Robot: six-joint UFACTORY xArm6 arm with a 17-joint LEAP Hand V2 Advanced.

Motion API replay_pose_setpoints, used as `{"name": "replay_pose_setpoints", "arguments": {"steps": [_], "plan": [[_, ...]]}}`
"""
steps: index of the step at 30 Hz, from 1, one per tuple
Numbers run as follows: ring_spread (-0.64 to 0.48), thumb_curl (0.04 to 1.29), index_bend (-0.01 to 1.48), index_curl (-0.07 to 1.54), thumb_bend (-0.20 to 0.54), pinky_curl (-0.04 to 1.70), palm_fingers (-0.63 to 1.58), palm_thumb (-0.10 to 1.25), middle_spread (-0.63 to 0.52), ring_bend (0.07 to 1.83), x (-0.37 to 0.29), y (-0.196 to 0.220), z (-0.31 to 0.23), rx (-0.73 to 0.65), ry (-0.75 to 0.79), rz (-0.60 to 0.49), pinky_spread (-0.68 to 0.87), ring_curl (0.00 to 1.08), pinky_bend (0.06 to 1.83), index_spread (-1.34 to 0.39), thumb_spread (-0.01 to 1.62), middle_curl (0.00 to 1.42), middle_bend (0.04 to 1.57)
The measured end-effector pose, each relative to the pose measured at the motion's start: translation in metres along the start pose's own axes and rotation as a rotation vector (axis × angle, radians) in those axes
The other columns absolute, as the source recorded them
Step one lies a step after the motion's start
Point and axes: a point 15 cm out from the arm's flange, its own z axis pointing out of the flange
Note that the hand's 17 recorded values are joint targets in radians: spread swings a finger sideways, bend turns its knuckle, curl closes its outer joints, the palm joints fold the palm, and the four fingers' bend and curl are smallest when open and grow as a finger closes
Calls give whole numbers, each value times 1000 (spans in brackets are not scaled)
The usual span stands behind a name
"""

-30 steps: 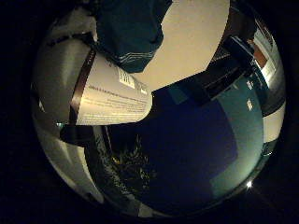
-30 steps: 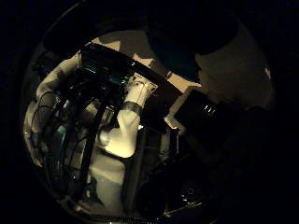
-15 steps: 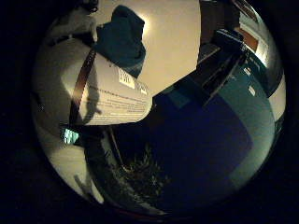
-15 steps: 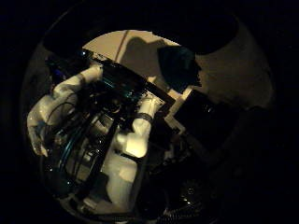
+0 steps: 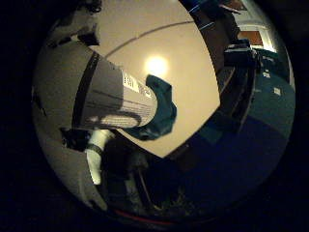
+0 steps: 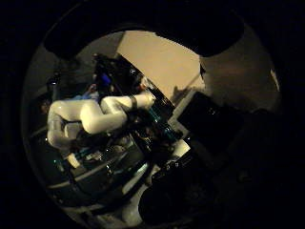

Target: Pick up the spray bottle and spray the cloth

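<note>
The spray bottle (image 5: 106, 101), a pale cylinder with a dark band and a printed label, lies close across my palm and fills much of the little finger side view. It is up in the air, and my right hand (image 6: 190, 186) shows as dark parts curled near it. The teal cloth (image 5: 163, 113) lies crumpled on the beige table (image 5: 159, 38), just past the bottle's end. The bottle's nozzle is hidden. The white arm (image 6: 90, 117) bends behind the hand in the thumb side view.
A bright lamp reflection (image 5: 157, 65) sits on the table beside the cloth. Dark furniture (image 5: 236, 63) stands along the table's edge, with a blue floor area (image 5: 256, 140) beyond it.
The whole picture has swung, so the hand has turned with the bottle. The bottle keeps its place against the palm. The cloth now lies right off the bottle's end.
</note>
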Motion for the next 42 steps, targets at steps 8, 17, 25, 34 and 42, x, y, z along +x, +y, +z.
{"name": "replay_pose_setpoints", "arguments": {"steps": [8, 17, 25, 34, 42], "plan": [[-172, 889, 1125, 765, -19, 747, 1180, 1011, -93, 1462, -4, -42, -5, 221, -113, 36, -188, 645, 1387, -200, 665, 679, 1354], [-172, 887, 1126, 763, -20, 746, 1178, 1013, -94, 1464, -6, -62, 20, 405, -230, 85, -187, 645, 1389, -199, 662, 682, 1350], [-172, 886, 1125, 761, -20, 745, 1181, 1013, -89, 1462, 5, -65, 53, 495, -331, 130, -187, 644, 1387, -199, 662, 682, 1352], [-172, 886, 1126, 761, -20, 744, 1179, 1013, -82, 1463, 25, -62, 77, 610, -431, 206, -187, 645, 1389, -199, 662, 682, 1350], [-172, 885, 1127, 760, -20, 744, 1179, 1013, -82, 1463, 27, -55, 103, 637, -508, 257, -187, 644, 1389, -198, 662, 683, 1349]]}}
